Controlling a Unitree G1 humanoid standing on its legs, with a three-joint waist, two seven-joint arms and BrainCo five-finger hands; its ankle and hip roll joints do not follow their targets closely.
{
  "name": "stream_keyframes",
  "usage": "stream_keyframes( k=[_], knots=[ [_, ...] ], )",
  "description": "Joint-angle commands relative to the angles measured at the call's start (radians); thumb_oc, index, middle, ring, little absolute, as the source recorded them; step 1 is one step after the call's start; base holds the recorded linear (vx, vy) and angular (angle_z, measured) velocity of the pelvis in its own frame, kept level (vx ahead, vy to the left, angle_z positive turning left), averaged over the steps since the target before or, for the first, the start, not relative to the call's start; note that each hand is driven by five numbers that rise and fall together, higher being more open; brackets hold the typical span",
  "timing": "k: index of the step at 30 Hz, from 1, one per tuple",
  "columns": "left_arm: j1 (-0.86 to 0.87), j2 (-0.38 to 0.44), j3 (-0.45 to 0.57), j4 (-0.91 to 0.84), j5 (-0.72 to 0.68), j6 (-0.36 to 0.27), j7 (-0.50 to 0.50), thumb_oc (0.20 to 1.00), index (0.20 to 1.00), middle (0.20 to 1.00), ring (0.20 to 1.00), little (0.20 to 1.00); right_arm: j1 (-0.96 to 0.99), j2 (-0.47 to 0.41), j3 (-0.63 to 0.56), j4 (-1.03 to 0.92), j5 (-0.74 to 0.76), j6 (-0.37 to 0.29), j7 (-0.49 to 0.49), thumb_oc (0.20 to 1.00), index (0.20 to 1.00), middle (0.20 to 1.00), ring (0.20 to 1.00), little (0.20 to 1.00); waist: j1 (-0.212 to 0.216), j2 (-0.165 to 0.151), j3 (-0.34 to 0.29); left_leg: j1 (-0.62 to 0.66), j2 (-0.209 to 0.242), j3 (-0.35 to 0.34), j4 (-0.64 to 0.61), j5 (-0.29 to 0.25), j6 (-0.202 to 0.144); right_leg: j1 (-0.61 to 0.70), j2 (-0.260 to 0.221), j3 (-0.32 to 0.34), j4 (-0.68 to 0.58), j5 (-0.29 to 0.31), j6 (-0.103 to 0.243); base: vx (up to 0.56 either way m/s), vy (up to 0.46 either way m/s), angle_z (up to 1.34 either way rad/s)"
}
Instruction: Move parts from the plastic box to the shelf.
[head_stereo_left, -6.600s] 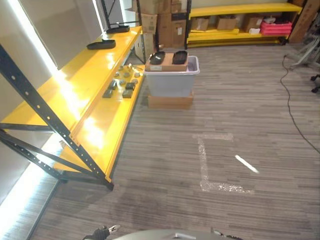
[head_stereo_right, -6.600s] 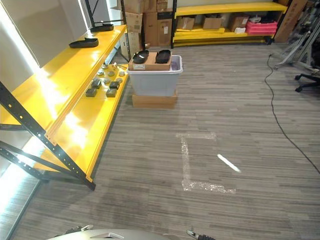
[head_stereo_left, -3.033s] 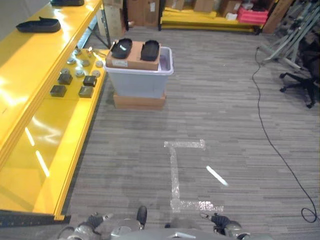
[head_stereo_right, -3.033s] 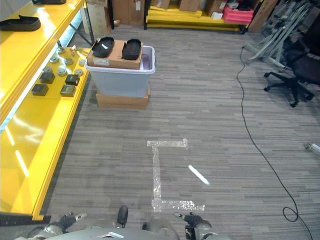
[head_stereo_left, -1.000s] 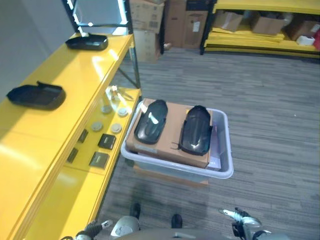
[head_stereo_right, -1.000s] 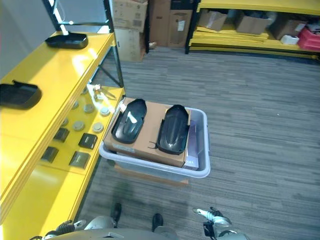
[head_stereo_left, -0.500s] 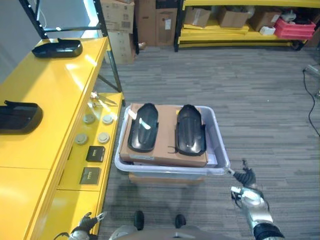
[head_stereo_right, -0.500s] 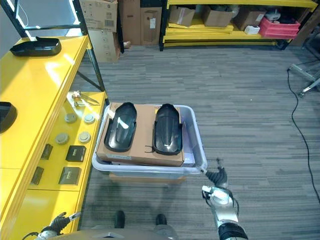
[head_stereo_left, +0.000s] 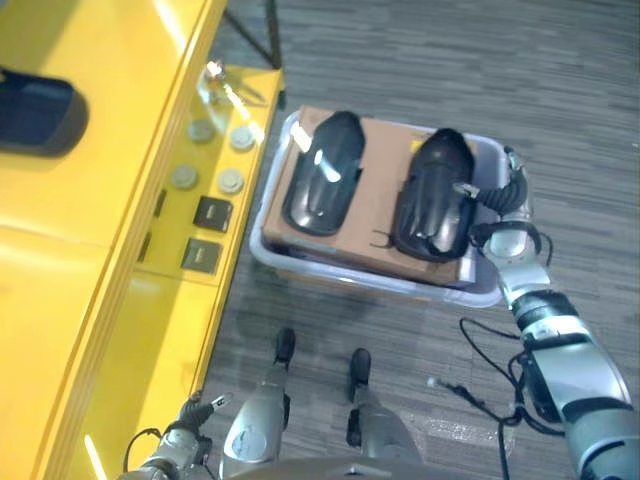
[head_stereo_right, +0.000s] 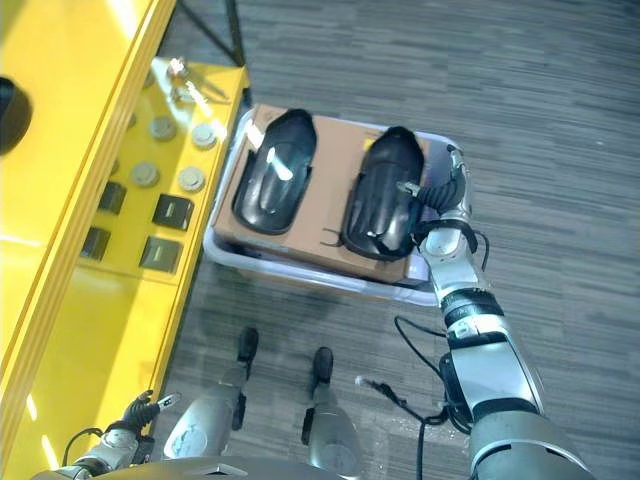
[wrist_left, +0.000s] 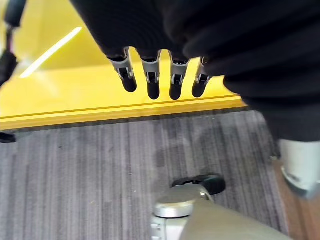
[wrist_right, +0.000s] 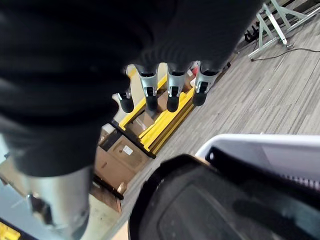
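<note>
Since half a second ago my camera has tilted down and my right hand (head_stereo_right: 447, 205) has come up from the floor side to the right edge of the plastic box (head_stereo_left: 484, 298). I see the yellow shelf (head_stereo_left: 90, 230) along the left, with one dark part (head_stereo_left: 40, 108) already on its upper level and small discs and dark blocks on the lower level. Just beside the shelf stands the plastic box, and a cardboard box (head_stereo_left: 375, 205) fills it and carries two black parts. Both lie with the long axis running from the near edge to the far edge. The right black part (head_stereo_right: 381, 205) is just left of my right hand, touching or almost touching it, so this arm is much nearer; I judge the next move is a grasp across its short side. In the right wrist view the fingers (wrist_right: 172, 82) hang straight, released, holding nothing. My left hand (head_stereo_left: 186, 440) hangs low by the shelf's near edge, fingers (wrist_left: 150, 77) relaxed and empty.
</note>
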Motion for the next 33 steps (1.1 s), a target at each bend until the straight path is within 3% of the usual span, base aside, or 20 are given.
stream_keyframes(
  k=[1,8,15,16,17,21,23,25,31,33],
  knots=[
    [-0.057,0.023,-0.030,0.046,-0.026,-0.008,0.027,1.000,1.000,1.000,1.000,1.000,-0.032,-0.064,0.062,0.060,-0.034,0.024,-0.058,1.000,1.000,1.000,1.000,1.000,-0.017,-0.019,0.011,0.017,0.019,-0.040,-0.008,-0.086,-0.027,-0.022,-0.089,0.001,-0.005,-0.003,0.079,-0.08,0.028,0.13],
    [-0.076,-0.013,-0.087,0.035,-0.030,-0.007,0.056,1.000,1.000,1.000,1.000,1.000,-0.087,-0.059,0.090,0.225,-0.028,0.066,-0.127,1.000,1.000,1.000,1.000,1.000,-0.018,-0.001,0.050,-0.066,0.006,-0.053,-0.008,-0.053,-0.040,-0.098,-0.099,-0.004,-0.005,0.025,0.088,-0.05,0.031,0.10],
    [-0.097,-0.021,-0.108,0.020,-0.048,-0.014,0.059,1.000,1.000,1.000,1.000,1.000,-0.114,-0.032,0.136,0.363,0.020,0.059,-0.040,1.000,1.000,1.000,1.000,1.000,-0.014,0.013,0.063,-0.100,-0.005,-0.054,-0.008,-0.042,-0.040,-0.128,-0.109,-0.002,-0.005,0.037,0.092,-0.02,0.010,0.00],
    [-0.100,-0.019,-0.107,0.017,-0.057,-0.016,0.059,1.000,1.000,1.000,1.000,1.000,-0.123,-0.018,0.147,0.365,0.026,0.058,-0.025,0.448,0.448,0.448,0.448,0.448,-0.014,0.014,0.065,-0.103,-0.005,-0.051,-0.008,-0.039,-0.041,-0.132,-0.110,-0.003,-0.005,0.040,0.092,0.00,0.000,0.00],
    [-0.105,-0.019,-0.107,0.017,-0.059,-0.015,0.057,1.000,1.000,1.000,1.000,1.000,-0.128,-0.012,0.151,0.370,0.037,0.056,-0.011,0.200,0.200,0.200,0.200,0.200,-0.015,0.014,0.067,-0.105,-0.005,-0.049,-0.008,-0.038,-0.041,-0.135,-0.110,-0.001,-0.005,0.041,0.092,0.00,0.000,0.00],
    [-0.114,-0.020,-0.113,0.011,-0.065,-0.016,0.053,1.000,1.000,1.000,1.000,1.000,-0.134,0.009,0.161,0.394,0.065,0.051,0.019,0.200,0.200,0.200,0.200,0.200,-0.012,0.016,0.067,-0.108,-0.008,-0.049,-0.008,-0.037,-0.040,-0.140,-0.110,-0.001,-0.005,0.043,0.093,0.01,-0.002,-0.02],
    [-0.124,-0.020,-0.109,0.002,-0.069,-0.018,0.051,1.000,1.000,1.000,1.000,1.000,-0.111,0.046,0.107,0.379,0.202,0.012,0.055,0.200,0.200,0.200,0.200,0.200,-0.009,0.019,0.058,-0.104,-0.008,-0.047,-0.008,-0.039,-0.040,-0.133,-0.113,-0.005,-0.005,0.037,0.094,0.04,-0.015,-0.03],
    [-0.123,-0.019,-0.105,0.000,-0.065,-0.021,0.048,1.000,1.000,1.000,1.000,1.000,-0.092,0.055,0.088,0.364,0.238,-0.004,0.068,0.200,0.200,0.200,0.200,0.200,-0.010,0.019,0.053,-0.097,-0.008,-0.048,-0.008,-0.041,-0.040,-0.124,-0.115,-0.010,-0.005,0.032,0.094,0.04,-0.014,-0.05],
    [-0.104,-0.011,-0.096,-0.006,-0.042,-0.026,0.045,1.000,1.000,1.000,1.000,1.000,-0.021,0.065,0.043,0.323,0.261,-0.021,0.067,0.200,0.200,0.200,0.200,0.200,-0.012,0.022,0.027,-0.052,-0.006,-0.049,-0.008,-0.055,-0.040,-0.073,-0.119,-0.027,-0.005,0.013,0.095,0.05,-0.023,0.07],
    [-0.091,0.009,-0.081,-0.020,-0.028,-0.036,0.042,1.000,1.000,1.000,1.000,1.000,0.012,0.030,0.058,0.277,0.194,-0.020,0.072,0.200,0.200,0.200,0.200,0.200,-0.017,0.015,0.004,-0.011,0.000,-0.042,-0.008,-0.068,-0.038,-0.035,-0.119,-0.033,-0.005,0.000,0.093,0.07,-0.041,0.03]
  ],
)
